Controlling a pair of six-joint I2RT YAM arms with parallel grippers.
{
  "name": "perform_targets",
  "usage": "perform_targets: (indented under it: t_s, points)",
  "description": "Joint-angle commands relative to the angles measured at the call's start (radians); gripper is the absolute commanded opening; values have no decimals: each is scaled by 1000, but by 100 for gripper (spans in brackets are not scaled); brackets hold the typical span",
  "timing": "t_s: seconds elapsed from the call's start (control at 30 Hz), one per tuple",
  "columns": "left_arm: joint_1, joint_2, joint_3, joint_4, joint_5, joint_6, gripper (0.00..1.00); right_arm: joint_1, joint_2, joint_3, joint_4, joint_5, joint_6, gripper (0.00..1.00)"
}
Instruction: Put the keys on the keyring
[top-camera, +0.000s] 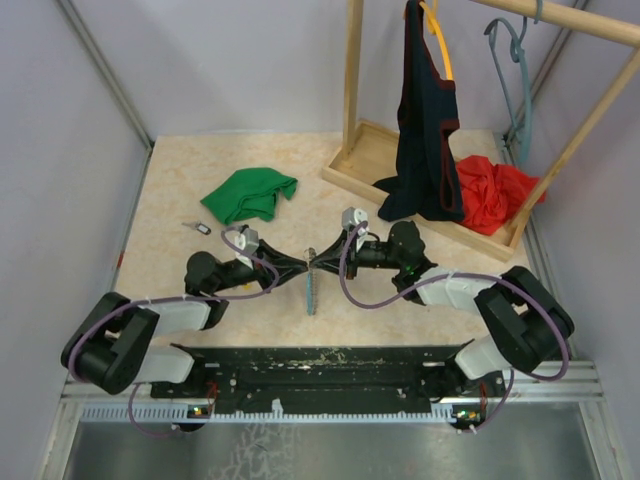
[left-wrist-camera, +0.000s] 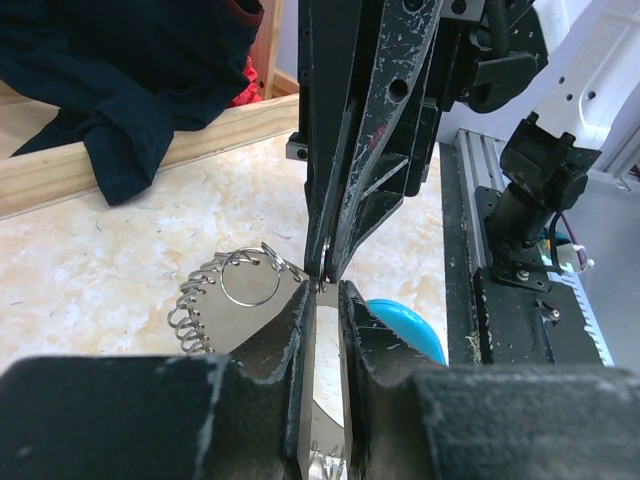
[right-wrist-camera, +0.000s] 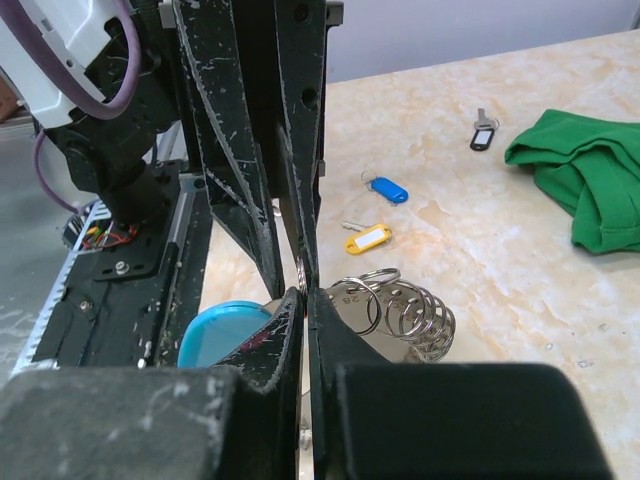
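Holding silvery metal chain-loop keyring (top-camera: 312, 292) with light blue band over tabletop (top-camera: 180, 180), near-edge middle.
Clamped shut by right gripper (top-camera: 319, 257), pinched narrowly by left gripper (top-camera: 305, 261); judged light, limp, slippery: take by wire.

End effectors (top-camera: 312, 261) tip to tip

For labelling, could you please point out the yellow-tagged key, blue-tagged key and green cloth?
yellow-tagged key (right-wrist-camera: 368, 239), right wrist view, on its tag.
blue-tagged key (right-wrist-camera: 388, 190), right wrist view, on its tag.
green cloth (top-camera: 250, 195), top external view, its middle.
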Motion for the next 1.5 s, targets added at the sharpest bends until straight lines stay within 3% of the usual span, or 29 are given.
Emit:
perform_targets:
  t_s: [0.0,0.2,0.33,0.43,0.57,0.77,0.9,1.03,1.23,1.47]
  points:
    - [1,8,28,76,36,-23,20,-3,5,20,81,-34,10,0]
    - [1,18,35,73,43,-26,19,-3,6,23,82,-42,14,0]
    - [0,27,40,68,57,-28,2,-3,5,26,80,-48,16,0]
    - [1,8,49,13,65,-7,0,-3,3,27,59,-46,8,0]
    - [-1,-89,75,-222,38,90,0,-3,-22,32,-65,-38,-71,3]
    - [-29,-256,177,-723,-98,281,0,-5,-102,41,-296,32,-221,18]
    - [-59,-282,267,-967,-155,367,0,-5,-148,67,-419,71,-303,27]
    - [-84,-273,371,-1176,-211,455,0,-5,-186,88,-484,105,-354,29]
    - [-109,-246,475,-1353,-240,544,0,-5,-194,120,-514,81,-388,30]
    - [-131,-219,488,-1369,-200,592,0,-4,-143,173,-507,4,-389,30]
